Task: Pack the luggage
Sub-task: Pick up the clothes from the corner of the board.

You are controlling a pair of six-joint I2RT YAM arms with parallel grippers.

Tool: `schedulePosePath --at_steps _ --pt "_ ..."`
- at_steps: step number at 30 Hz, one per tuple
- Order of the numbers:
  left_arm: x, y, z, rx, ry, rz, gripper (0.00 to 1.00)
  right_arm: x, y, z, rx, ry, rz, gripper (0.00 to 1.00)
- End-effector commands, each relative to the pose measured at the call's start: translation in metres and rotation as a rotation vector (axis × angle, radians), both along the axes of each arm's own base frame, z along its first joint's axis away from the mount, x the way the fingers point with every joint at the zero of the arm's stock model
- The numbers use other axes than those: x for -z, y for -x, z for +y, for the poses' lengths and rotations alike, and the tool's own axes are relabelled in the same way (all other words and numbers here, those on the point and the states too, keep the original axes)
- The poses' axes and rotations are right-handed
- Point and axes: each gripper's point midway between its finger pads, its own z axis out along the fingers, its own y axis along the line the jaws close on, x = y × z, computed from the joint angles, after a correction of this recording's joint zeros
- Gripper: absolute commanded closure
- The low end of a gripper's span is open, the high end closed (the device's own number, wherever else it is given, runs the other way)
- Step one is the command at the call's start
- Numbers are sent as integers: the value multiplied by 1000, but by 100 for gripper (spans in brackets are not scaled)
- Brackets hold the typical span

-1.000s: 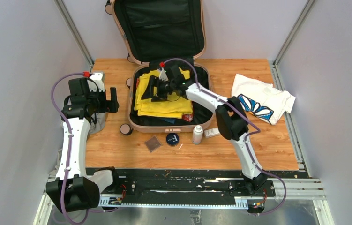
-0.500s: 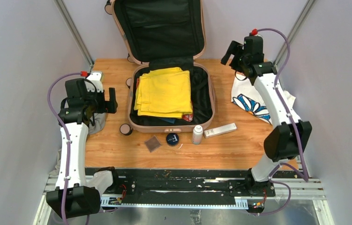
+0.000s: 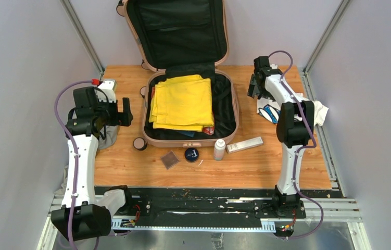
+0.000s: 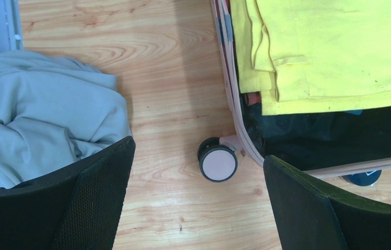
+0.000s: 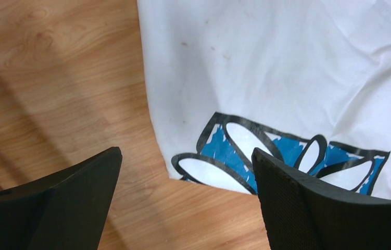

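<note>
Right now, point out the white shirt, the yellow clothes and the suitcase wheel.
white shirt (image 5: 287, 67), right wrist view, plain cloth above the blue print.
yellow clothes (image 3: 185, 101), top view, middle of the folded stack.
suitcase wheel (image 4: 217, 163), left wrist view, pink face.

Pale grey walls (image 3: 21, 78), wooden tabletop (image 3: 245, 166)

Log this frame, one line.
luggage: open, yellow clothes inside | right claw: open above white shirt | left claw: open, empty, beside luggage

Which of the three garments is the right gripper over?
The white shirt with the blue print, right of the luggage. The yellow one is packed; the grey one lies far left.
</note>
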Motion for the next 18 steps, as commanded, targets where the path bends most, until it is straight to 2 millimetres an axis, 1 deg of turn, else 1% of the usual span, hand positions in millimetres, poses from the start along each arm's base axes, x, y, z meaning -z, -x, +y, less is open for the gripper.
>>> schedulePosePath --at_steps 1,4,6,8,11,16,18 --pt "1 0 -5 32 7 11 0 -4 -6 -25 18 105 30 2" --pt "1 -1 -5 30 13 14 0 14 -8 -30 37 52 64 2" --pt "-1 -2 -7 37 23 11 0 27 -11 -31 52 -16 78 2" --pt "-4 -1 -11 50 41 4 0 36 -12 -32 60 -72 89 2" --pt "-8 -2 -15 64 59 -7 0 48 -14 -32 55 -107 108 2" --pt "-9 -5 -16 63 69 -3 0 68 -9 -25 44 -164 152 2" --pt "-9 -5 -16 63 70 -3 0 75 -6 -36 71 -186 166 5"
